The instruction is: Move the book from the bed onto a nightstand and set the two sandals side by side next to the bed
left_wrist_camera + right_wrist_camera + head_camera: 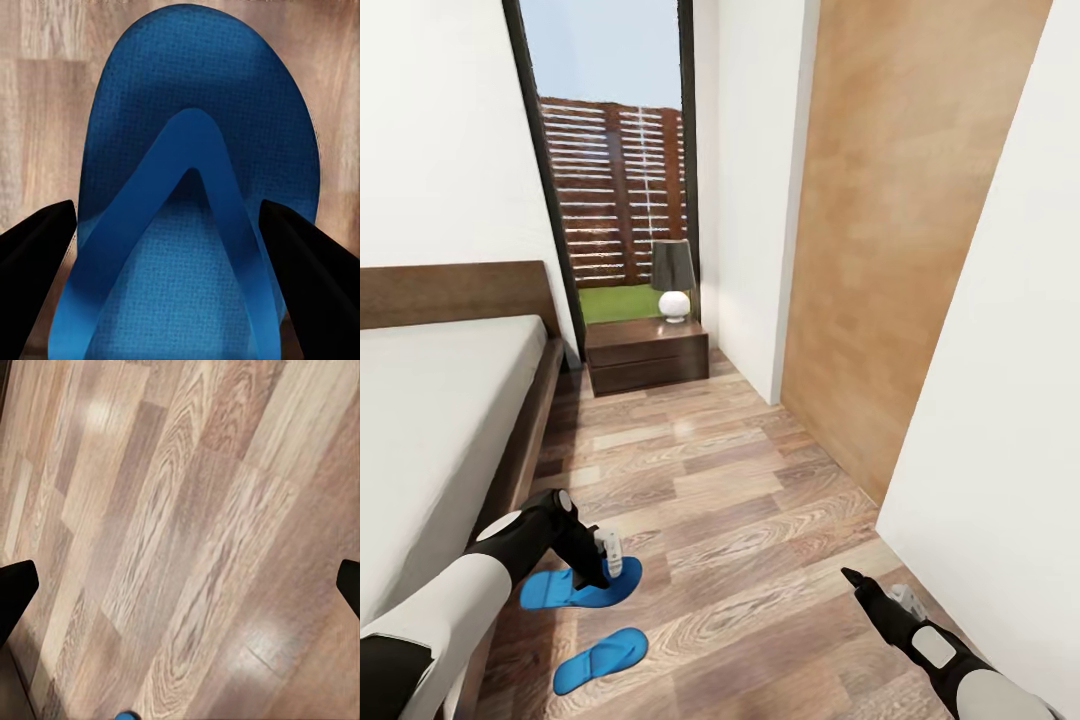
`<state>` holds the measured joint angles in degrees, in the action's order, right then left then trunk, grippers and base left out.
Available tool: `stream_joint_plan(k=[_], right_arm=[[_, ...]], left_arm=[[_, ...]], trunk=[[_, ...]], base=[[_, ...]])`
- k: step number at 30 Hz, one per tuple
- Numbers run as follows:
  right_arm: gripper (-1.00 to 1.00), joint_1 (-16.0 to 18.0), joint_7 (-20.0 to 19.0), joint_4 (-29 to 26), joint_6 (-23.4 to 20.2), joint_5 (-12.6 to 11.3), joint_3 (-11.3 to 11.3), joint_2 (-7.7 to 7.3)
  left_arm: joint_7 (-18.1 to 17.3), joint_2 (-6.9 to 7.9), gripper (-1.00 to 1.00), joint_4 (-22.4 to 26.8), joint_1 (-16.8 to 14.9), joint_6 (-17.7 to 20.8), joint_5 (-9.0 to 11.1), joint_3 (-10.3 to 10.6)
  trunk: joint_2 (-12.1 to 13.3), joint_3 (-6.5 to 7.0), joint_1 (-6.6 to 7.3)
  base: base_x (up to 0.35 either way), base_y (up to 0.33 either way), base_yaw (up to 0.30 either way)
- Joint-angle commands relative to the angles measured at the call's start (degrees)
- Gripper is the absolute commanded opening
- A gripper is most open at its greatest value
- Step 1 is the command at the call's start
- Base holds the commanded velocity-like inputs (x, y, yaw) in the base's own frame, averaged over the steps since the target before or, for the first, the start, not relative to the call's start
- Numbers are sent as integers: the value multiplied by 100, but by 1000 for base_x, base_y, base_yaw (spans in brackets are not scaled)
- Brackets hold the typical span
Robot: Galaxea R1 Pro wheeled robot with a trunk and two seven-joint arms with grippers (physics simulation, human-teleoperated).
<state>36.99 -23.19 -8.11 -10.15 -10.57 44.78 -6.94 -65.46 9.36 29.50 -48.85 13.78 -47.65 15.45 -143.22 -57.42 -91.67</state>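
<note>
We hold the far sandal beside the bed.

Our left gripper (pixel 603 572) is closed on the far sandal (pixel 575 588), holding it above the wood-plank floor (pixel 740 510); the near sandal (pixel 600 660) lies just beside it, both close to the bed (pixel 440 420). Our right gripper (pixel 857 583) is near the right wall, jaws wide. The nightstand (pixel 647 355) carrying a lamp (pixel 673 280) stands far ahead.

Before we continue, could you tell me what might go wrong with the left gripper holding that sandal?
The left gripper hangs open over the farther sandal, fingers straddling it; closing off-centre might catch only the strap or scrape the floor. Moving that sandal could bump the nearer sandal lying close by. The bed frame beside the left arm leaves little room to swing.
</note>
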Motion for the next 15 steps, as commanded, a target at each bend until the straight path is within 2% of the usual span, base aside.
stream_joint_plan(k=[1,9,15], right_arm=[[100,1,-11,-8,-48,-60,2,0],[100,1,-11,-8,-48,-59,3,0],[100,1,-11,-9,-48,-59,5,0]], left_arm=[[-20,5,-100,12,-2,59,10,28],[-19,4,-100,12,-2,57,11,28],[-19,-3,-100,12,-2,56,22,28]], trunk=[[-2,-6,0],[-2,-6,0],[-2,-6,0]], base=[[154,8,0],[151,2,0],[55,0,0]])
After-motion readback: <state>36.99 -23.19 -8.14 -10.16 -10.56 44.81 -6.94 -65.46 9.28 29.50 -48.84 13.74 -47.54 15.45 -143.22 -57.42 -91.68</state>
